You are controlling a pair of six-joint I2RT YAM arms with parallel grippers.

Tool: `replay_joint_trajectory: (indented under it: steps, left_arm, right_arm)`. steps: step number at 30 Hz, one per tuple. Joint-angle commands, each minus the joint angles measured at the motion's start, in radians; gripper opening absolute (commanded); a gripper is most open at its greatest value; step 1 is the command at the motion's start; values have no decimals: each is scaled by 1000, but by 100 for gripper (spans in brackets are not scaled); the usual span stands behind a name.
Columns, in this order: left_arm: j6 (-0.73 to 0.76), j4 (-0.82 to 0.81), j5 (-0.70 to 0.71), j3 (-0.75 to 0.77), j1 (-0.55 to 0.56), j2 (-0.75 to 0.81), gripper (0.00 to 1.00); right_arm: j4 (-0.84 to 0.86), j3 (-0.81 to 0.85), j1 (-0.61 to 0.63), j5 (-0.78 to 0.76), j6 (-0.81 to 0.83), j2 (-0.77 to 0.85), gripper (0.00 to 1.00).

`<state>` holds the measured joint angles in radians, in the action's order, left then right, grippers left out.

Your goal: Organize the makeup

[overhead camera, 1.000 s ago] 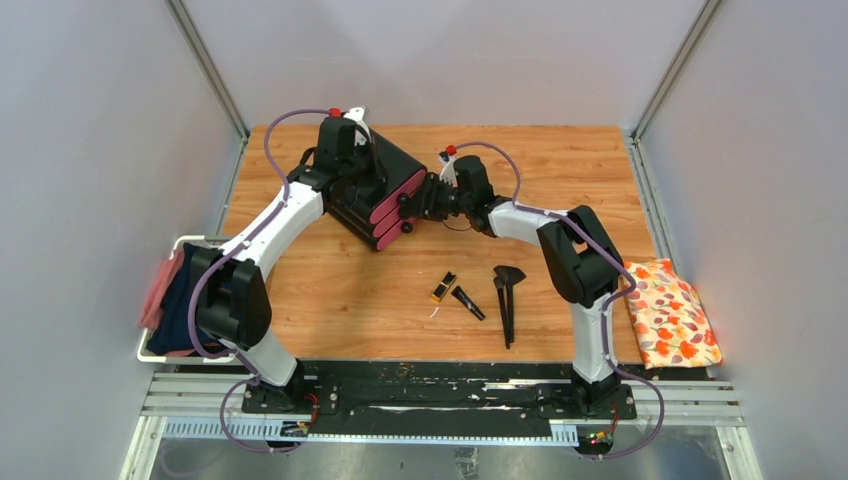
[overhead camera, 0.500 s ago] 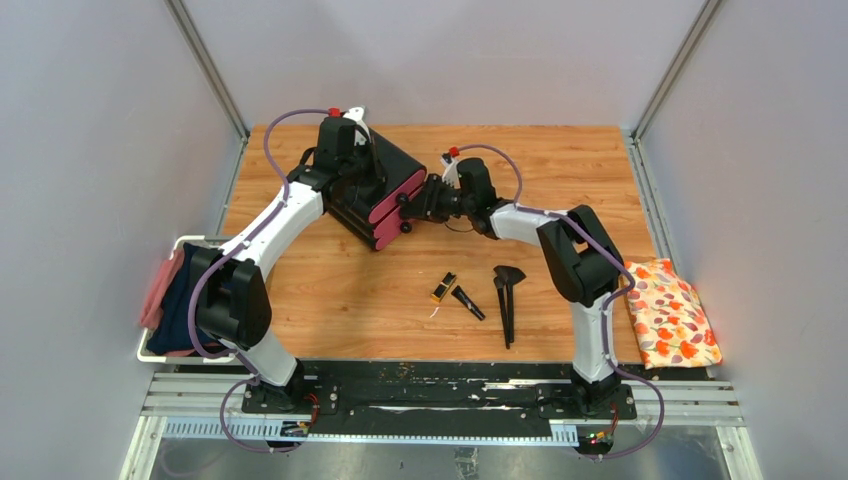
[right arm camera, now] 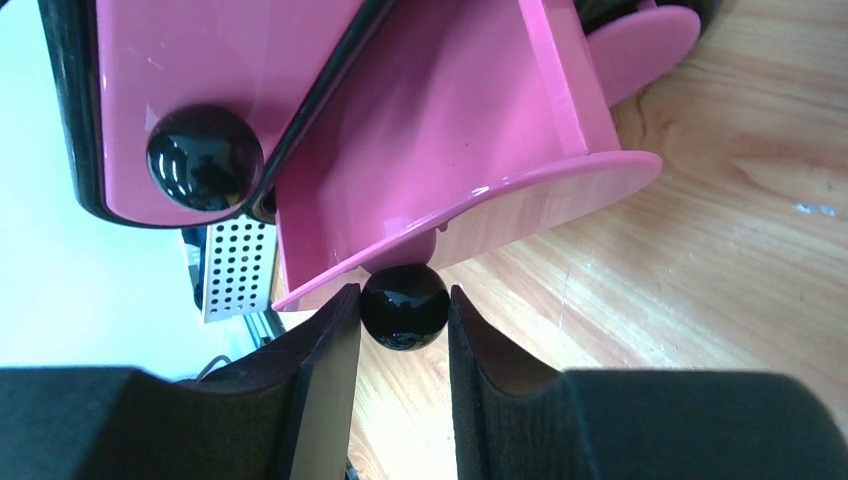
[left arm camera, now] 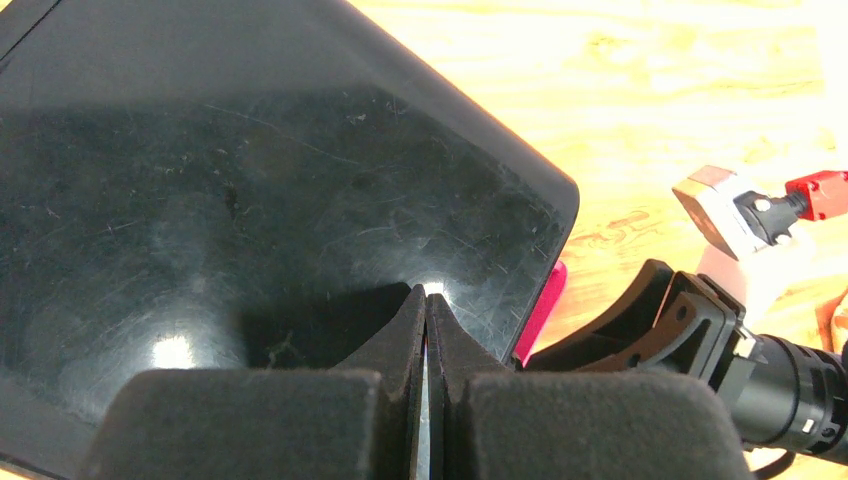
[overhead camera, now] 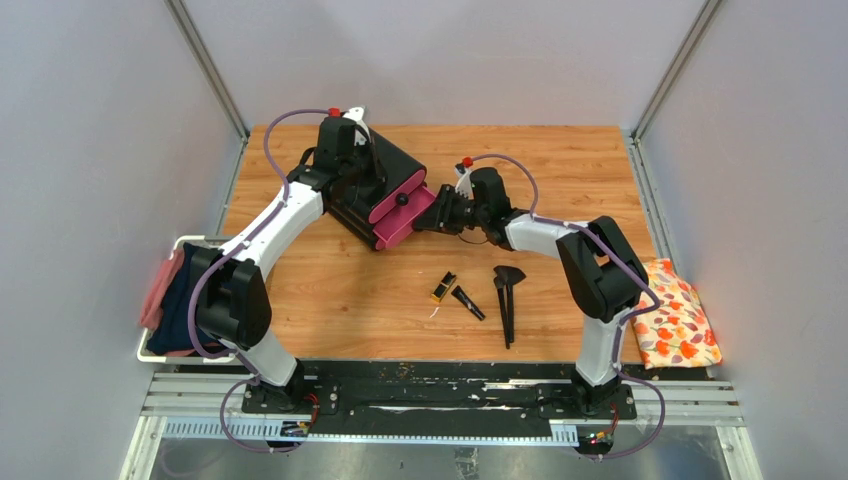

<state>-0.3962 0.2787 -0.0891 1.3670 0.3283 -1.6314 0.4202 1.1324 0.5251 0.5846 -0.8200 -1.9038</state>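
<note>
The makeup lies on the wood near the front: a black-and-gold case (overhead camera: 443,287), a short black tube (overhead camera: 467,302) and black long-handled brushes (overhead camera: 507,300). Behind it stands the black box (overhead camera: 385,165) with pink drawers. My left gripper (left arm camera: 427,300) is shut with nothing in it, and its tips rest on the box's glossy top (left arm camera: 250,190). My right gripper (right arm camera: 404,312) is shut on the round black knob (right arm camera: 404,306) of the lower pink drawer (right arm camera: 440,130), which stands pulled out of the box (overhead camera: 412,214). The drawer above is pushed in, its knob (right arm camera: 204,157) free.
An orange floral cloth (overhead camera: 672,310) lies at the table's right edge beside the right arm. A white basket (overhead camera: 165,300) with pink and dark cloths hangs off the left edge. Grey walls close in on three sides.
My right gripper has drawn back to the right with the knob, and the lower pink drawer has slid out of the box. The left arm and the makeup have not moved.
</note>
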Motion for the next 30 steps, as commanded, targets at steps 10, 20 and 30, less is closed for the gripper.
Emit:
replay_joint_trajectory:
  steps: [10,20,30]
  left_arm:
    - [10,110,8,-17,-6,-21,0]
    - [13,114,11,-20,-6,-14,0]
    - [9,105,0,-20,-6,-23,0]
  right_arm:
    - [-118,-21,-17,1,80,90,1]
    - [-241,17,-13,-18,166,131,41]
    - [-379,34,-11,-67,288,234,57]
